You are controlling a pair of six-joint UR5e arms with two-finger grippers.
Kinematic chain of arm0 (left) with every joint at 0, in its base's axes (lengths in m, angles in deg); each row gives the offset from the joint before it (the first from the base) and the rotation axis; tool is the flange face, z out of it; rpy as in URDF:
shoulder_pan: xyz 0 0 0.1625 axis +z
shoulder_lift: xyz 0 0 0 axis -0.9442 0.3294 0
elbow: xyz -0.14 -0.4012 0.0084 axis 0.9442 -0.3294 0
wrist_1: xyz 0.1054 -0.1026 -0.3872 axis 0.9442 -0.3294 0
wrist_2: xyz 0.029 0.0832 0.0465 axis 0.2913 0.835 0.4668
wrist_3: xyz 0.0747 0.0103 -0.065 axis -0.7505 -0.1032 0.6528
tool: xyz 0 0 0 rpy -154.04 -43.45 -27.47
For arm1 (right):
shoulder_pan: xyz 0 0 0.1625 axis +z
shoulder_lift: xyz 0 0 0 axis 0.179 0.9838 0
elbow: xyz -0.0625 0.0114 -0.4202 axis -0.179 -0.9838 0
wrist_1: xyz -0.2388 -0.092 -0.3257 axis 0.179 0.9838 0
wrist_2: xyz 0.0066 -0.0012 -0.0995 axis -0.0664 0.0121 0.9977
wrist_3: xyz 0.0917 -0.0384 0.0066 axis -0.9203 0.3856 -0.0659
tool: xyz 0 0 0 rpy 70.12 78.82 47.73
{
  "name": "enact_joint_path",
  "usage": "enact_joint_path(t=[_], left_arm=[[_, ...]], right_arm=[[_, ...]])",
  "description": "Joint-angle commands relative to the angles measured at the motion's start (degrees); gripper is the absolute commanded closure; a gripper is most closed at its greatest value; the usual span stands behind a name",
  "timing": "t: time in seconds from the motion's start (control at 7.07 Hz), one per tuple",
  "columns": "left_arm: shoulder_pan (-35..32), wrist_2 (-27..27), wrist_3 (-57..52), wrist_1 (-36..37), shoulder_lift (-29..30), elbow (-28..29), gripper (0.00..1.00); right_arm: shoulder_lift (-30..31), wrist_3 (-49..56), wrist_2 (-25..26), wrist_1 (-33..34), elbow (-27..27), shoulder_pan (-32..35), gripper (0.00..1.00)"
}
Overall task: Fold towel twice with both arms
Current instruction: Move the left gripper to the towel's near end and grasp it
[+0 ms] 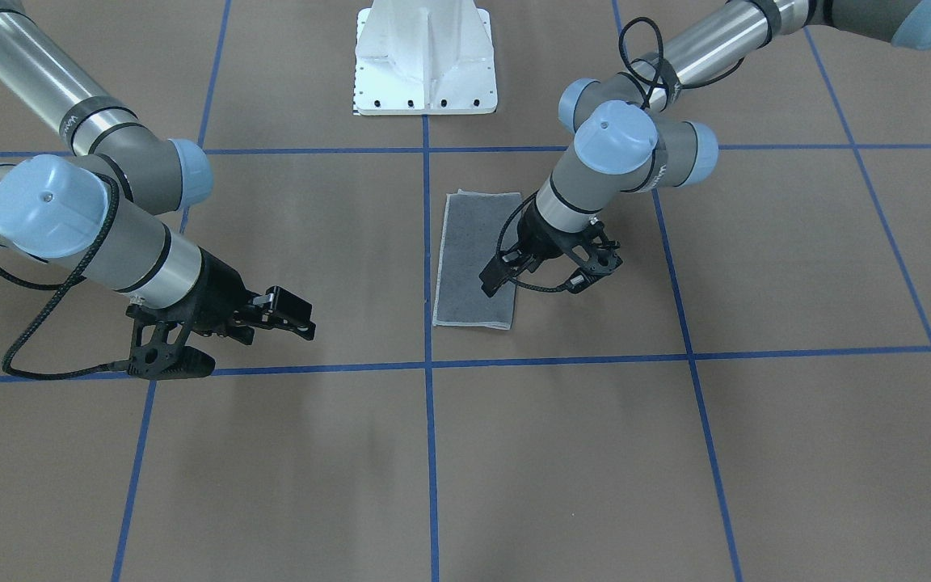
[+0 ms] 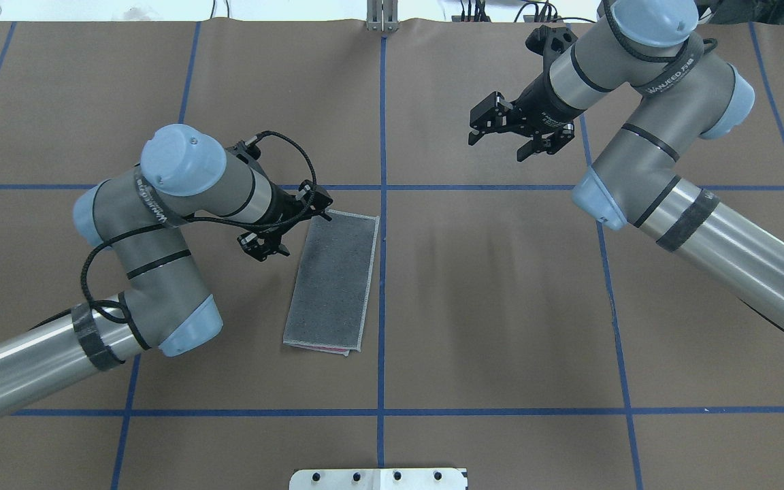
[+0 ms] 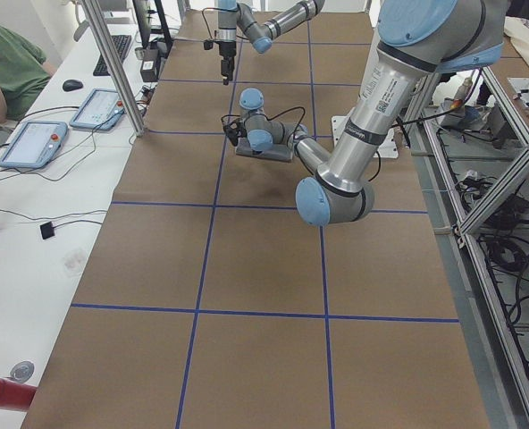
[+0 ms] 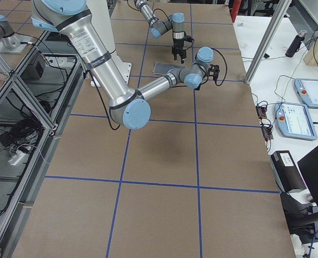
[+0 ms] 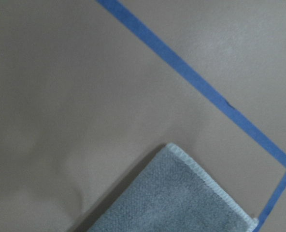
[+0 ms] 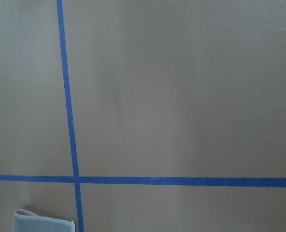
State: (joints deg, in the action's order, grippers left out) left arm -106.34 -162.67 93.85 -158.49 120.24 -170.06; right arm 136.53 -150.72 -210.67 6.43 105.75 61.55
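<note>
Left gripper (image 2: pixel 288 226): jaws spread, nothing between them, poised at the far left corner of the towel (image 2: pixel 334 279), partly over its long left edge. No fingertip touches the cloth; the left wrist view shows only that corner of the towel and bare table, no fingers. Right gripper (image 2: pixel 501 141): jaws likewise apart and empty, held above the table (image 2: pixel 501 306) well away from the towel, on the far right side beyond the central blue tape line (image 2: pixel 382 102). Its wrist view catches only a towel corner at the lower left edge of the frame. Towel: lies flat as a narrow strip, grey face up, light stitched edging along the sides, its right long edge just beside the central tape line and slightly skewed to it. A pink sliver (image 2: pixel 324 349) shows at the short end nearest the robot, which indicates two layers. Assessment: the first fold appears complete; the second fold is in hand but not yet begun, with no grasp made by either arm. Requirement for the next move: the right gripper must close the gap to the strip, both grippers must take the two corners of one short end, pinch both layers together, and carry that end over onto the opposite short end, edges aligned.
</note>
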Motion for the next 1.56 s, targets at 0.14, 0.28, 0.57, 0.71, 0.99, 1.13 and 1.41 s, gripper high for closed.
enact_joint_path(t=[0.14, 0.28, 0.57, 0.71, 0.99, 1.13, 1.41], left_arm=[[1.72, 0.65, 0.30, 0.08, -8.59, -10.21, 0.00], [4.52, 1.88, 0.39, 0.08, -8.87, -10.31, 0.00], [11.28, 8.01, 0.92, 0.08, -10.19, -12.41, 0.00], [12.36, 8.82, 0.92, 0.17, -10.19, -12.24, 0.00], [12.37, 8.74, 0.84, 0.08, -10.54, -12.24, 0.09], [12.37, 8.83, 0.83, 0.08, -10.54, -11.89, 0.14], [12.37, 8.74, 0.75, 0.08, -10.45, -11.71, 0.21]], right_arm=[[-0.02, -0.16, 0.00, -0.09, 0.00, 0.00, 0.00], [-0.02, -0.33, 0.00, -0.18, 0.08, 0.00, 0.00], [0.07, -0.42, -0.09, -0.18, 0.26, 0.00, 0.00], [0.33, -0.42, -0.18, -0.18, 0.44, 0.09, 0.00], [0.42, -0.42, -0.18, -0.27, 0.44, 0.09, 0.00], [0.42, -0.33, -0.09, -0.18, 0.44, 0.09, 0.00], [0.42, -0.07, -0.09, -0.18, 0.44, 0.09, 0.00]])
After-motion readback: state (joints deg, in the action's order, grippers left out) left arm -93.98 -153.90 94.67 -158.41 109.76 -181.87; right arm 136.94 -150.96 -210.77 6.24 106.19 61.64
